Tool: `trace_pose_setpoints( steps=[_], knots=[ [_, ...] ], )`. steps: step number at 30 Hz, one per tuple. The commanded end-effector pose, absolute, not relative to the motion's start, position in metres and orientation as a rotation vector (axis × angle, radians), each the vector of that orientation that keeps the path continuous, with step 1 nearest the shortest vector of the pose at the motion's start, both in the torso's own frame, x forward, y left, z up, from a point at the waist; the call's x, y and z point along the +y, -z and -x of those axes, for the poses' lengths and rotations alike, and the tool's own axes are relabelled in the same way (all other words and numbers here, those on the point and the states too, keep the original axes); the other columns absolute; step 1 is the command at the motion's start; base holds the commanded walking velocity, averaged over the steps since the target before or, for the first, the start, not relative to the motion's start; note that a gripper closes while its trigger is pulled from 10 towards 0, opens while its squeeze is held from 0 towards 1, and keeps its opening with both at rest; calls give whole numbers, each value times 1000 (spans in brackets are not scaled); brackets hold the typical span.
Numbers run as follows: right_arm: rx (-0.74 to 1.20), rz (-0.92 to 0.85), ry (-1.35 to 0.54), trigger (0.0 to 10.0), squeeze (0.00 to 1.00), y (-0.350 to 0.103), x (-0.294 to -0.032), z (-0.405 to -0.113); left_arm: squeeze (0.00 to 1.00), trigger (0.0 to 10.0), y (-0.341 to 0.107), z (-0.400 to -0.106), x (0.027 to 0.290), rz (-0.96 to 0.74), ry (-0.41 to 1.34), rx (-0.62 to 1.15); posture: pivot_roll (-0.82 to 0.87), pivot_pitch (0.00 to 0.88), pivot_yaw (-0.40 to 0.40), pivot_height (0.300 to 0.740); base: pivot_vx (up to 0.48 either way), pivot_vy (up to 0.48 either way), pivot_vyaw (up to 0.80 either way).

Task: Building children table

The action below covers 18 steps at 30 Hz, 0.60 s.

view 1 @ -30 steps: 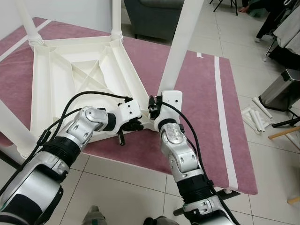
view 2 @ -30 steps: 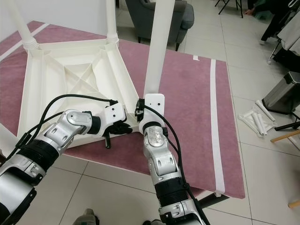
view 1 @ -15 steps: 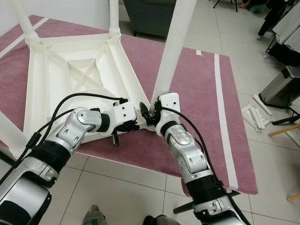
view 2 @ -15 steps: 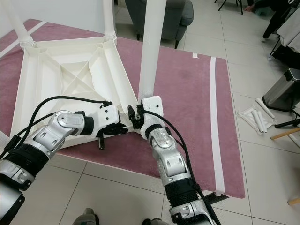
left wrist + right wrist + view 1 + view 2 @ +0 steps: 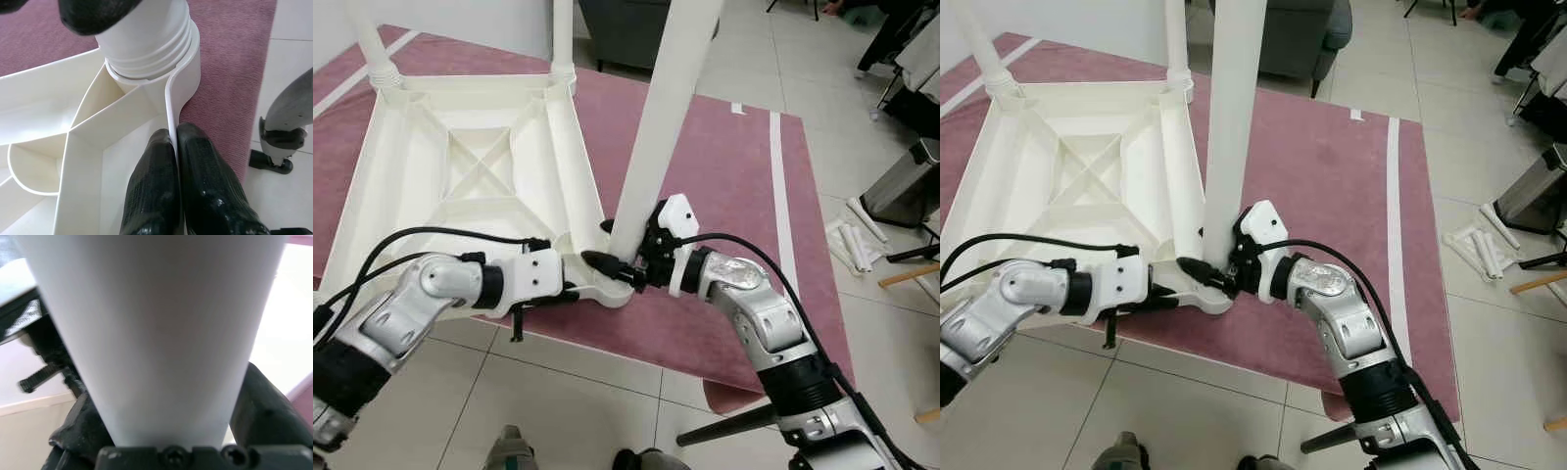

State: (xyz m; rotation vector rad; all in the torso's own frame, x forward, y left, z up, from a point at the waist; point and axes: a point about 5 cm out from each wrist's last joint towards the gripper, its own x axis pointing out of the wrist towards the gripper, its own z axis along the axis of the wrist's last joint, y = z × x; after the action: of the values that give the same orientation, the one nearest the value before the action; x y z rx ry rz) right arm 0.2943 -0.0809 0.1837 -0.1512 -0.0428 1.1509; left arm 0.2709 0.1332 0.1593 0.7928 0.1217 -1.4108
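Head views: upturned table [image 5: 460, 176] centre-left, I clamp right gripper [image 5: 625, 262] around the near-corner leg [image 5: 656, 127], two far legs look fitted; left wrist: left gripper [image 5: 175, 161] pinches the frame wall beside the socket; right wrist: leg fills between fingers, seating unfinished.

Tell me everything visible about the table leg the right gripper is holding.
The table leg is a long, smooth white tube, plastic by the look of it, standing nearly upright. Its ribbed lower end sits in the corner socket of the upside-down white table top, which lies on a work table covered in purple cloth. The right gripper clasps it just above the socket; the left gripper pinches the table top's rim beside it.
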Motion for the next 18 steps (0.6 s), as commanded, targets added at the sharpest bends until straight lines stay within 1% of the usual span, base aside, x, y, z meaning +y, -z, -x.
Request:
trace_pose_setpoints(
  steps=[1,2,3,4,5,8,11,14,16,17,18],
  knots=[
    [-31,148,-1164,10000,0,-186,-86,-295,0,0,-170,-247,128,-867,1787,128,244,96,-63,740,0,0,0],
    [-31,148,-1164,10000,0,-186,-86,-295,0,0,-170,-247,128,-867,1787,128,244,96,-63,740,0,0,0],
    [-29,142,-1178,4039,0,-185,-85,-294,0,0,-170,-247,128,-865,1782,131,252,98,-68,740,0,0,0],
    [-28,136,-1190,353,0,-185,-84,-294,0,0,-170,-246,129,-863,1775,133,252,98,-68,740,0,0,0],
    [-29,128,-1189,0,0,-184,-83,-294,0,0,-171,-246,127,-854,1764,129,251,99,-69,740,0,0,0],
    [-25,125,-1165,0,0,-182,-81,-295,0,0,-171,-247,125,-840,1751,121,249,99,-68,740,0,0,0],
    [-7,151,-1069,0,0,-175,-80,-301,0,0,-171,-251,118,-817,1718,101,245,99,-65,740,0,0,0],
    [-4,156,-1061,0,0,-174,-81,-302,0,0,-171,-251,118,-815,1714,99,245,99,-65,740,0,0,0],
    [58,174,-821,0,0,-159,-85,-317,0,0,-175,-267,101,-751,1634,46,241,100,-60,740,0,0,0],
    [58,174,-821,0,0,-159,-85,-317,0,0,-175,-267,101,-751,1634,46,241,100,-60,740,0,0,0],
    [85,176,-703,0,0,-153,-87,-322,0,0,-178,-275,91,-723,1599,24,239,100,-57,740,0,0,0]
  ],
)
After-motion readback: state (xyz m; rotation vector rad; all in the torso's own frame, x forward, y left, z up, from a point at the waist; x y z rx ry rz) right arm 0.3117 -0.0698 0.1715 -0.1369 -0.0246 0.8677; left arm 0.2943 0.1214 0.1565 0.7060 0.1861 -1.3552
